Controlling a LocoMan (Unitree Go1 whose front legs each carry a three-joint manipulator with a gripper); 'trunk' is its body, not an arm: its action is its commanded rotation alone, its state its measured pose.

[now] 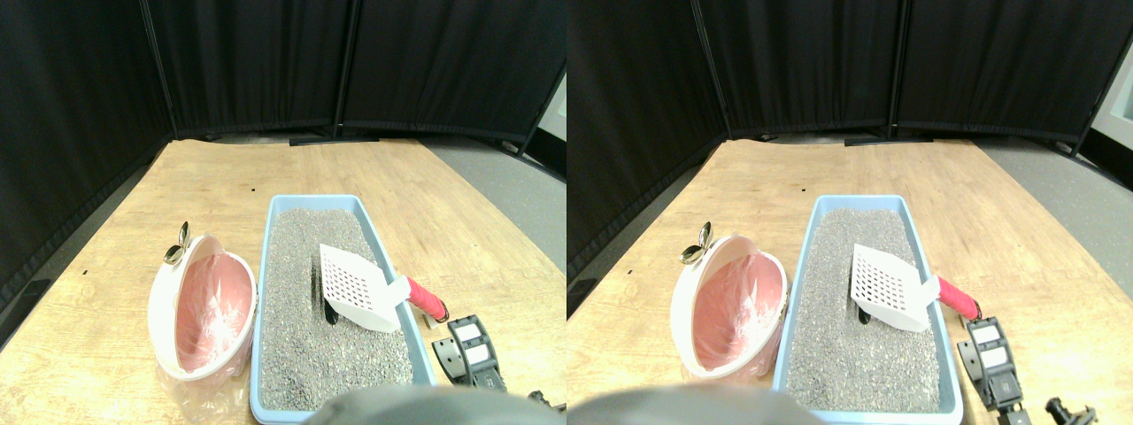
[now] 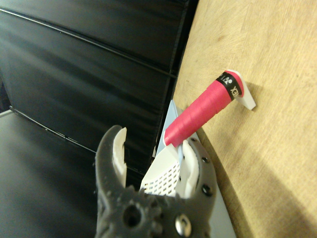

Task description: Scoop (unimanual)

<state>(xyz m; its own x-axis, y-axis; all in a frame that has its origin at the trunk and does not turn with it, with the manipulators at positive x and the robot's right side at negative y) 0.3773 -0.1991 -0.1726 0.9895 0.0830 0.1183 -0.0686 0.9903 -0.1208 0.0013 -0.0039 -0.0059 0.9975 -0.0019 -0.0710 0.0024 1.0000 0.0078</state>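
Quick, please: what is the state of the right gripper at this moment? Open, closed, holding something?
Right gripper: open, holding nothing; the scoop handle lies beside one jaw, not clamped.

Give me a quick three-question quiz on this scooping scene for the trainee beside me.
1. True or false: the white slotted scoop lies with its blade over the grey litter in the blue litter tray.
2. What colour is the wrap on the scoop's handle?
3. The bag-lined pink bin sits on which side of the tray in the stereo view? A) left B) right C) behind it

Key: 1 true. 2 red-pink. 3 A.
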